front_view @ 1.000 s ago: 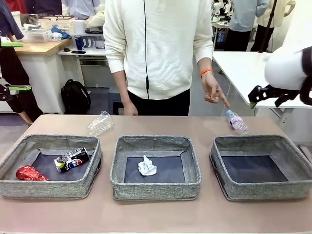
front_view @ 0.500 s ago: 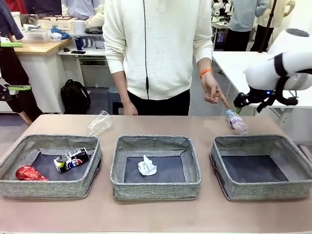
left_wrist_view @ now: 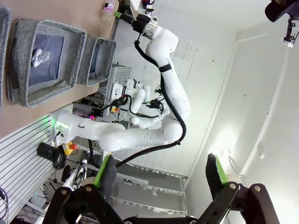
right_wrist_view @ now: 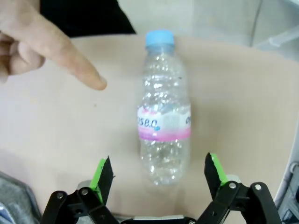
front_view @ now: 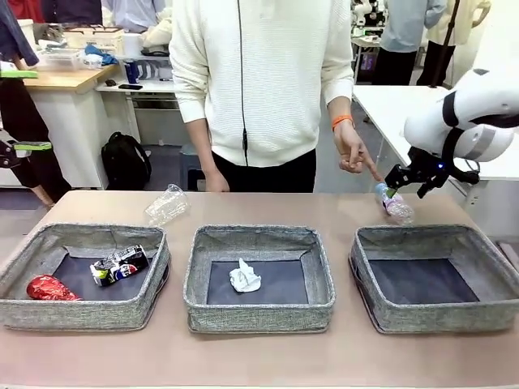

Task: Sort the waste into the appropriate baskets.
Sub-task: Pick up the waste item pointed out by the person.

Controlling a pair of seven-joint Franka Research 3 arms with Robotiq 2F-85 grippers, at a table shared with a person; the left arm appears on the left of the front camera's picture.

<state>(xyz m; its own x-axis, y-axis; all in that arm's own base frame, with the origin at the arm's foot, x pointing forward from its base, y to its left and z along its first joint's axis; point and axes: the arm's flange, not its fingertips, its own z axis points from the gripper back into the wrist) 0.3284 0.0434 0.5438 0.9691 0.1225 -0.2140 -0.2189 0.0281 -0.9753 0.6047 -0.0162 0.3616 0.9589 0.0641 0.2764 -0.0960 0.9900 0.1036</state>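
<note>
Right claw [front_view: 394,189] hovers just above the pink-labelled clear bottle [front_view: 395,206], out at the worktop's [front_view: 259,356] 1 o'clock, just beyond the far rim of the right basket [front_view: 438,318]. From the right wrist, the right claw [right_wrist_view: 159,168] is spread wide, one green pad on either side of the bottle [right_wrist_view: 163,126] and clear of it, with nothing gripped! The bottle lies flat on the worktop, blue cap pointing to 12 o'clock in that view. The person's hand [right_wrist_view: 42,42] comes in from 10 o'clock, forefinger stretched toward the bottle's shoulder, its tip just beside the bottle but not touching it. From the front, that hand [front_view: 353,154] hangs just above the cap end.

Over to the left claw [left_wrist_view: 160,172]: fingers wide apart, empty, aimed off at a pale wall, well away from the worktop.

The sorting so far: the red can [front_view: 50,288] and the dark multicoloured can [front_view: 119,265] lie in the left basket [front_view: 81,312], the red one at its 8 o'clock corner. The small white paper ball [front_view: 244,276] sits in the middle basket [front_view: 259,314]. The clear plastic container [front_view: 167,204] lies on the bare worktop at 11 o'clock, beyond the left basket.
</note>
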